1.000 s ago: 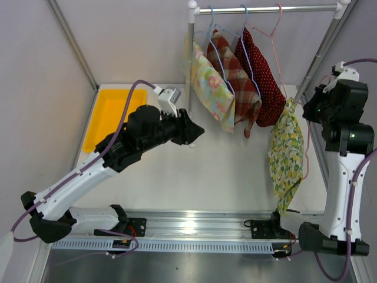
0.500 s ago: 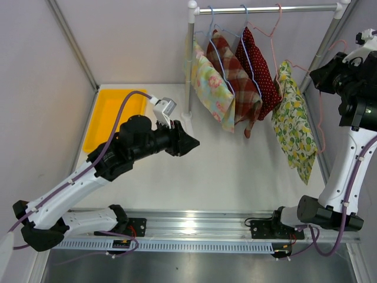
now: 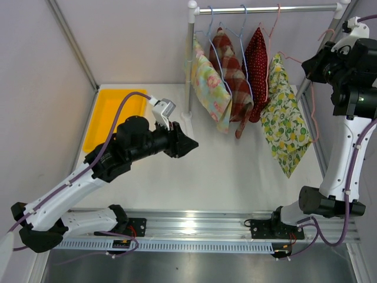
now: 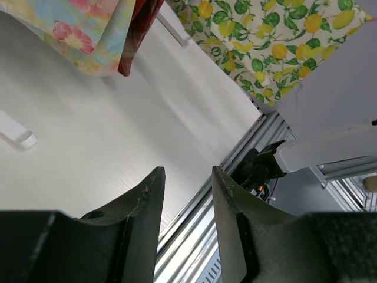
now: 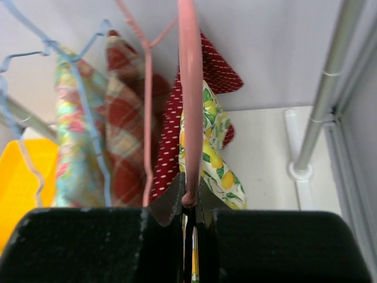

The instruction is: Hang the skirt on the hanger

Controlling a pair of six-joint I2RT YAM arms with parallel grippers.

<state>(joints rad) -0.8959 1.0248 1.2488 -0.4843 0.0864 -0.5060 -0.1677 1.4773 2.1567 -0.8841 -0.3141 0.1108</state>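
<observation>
**Item** — lemon-print skirt (image 3: 285, 121), draped on a pink hanger (image 5: 189, 88). It is hanging in the air at the far right, just beside a red dotted garment (image 3: 258, 59) and above the table (image 3: 235, 177).

**Tool** — we are clamping the right gripper (image 5: 188, 203) tight on the hanger's wire. The left gripper (image 4: 185, 194) is hovering over the table's left-centre with its jaws parted and nothing between them, well apart from the skirt.

**Relation** — the rail (image 3: 294, 8) is running left to right, just above the right gripper and slightly left of it. We are judging the hook not yet over the rail, though the wire is too thin to tell surely. The right arm is the nearer one.

**Room** — we are seeing a short bare stretch of rail between the hung garments and the right post (image 3: 334, 19). We are judging it a tight fit.
</observation>
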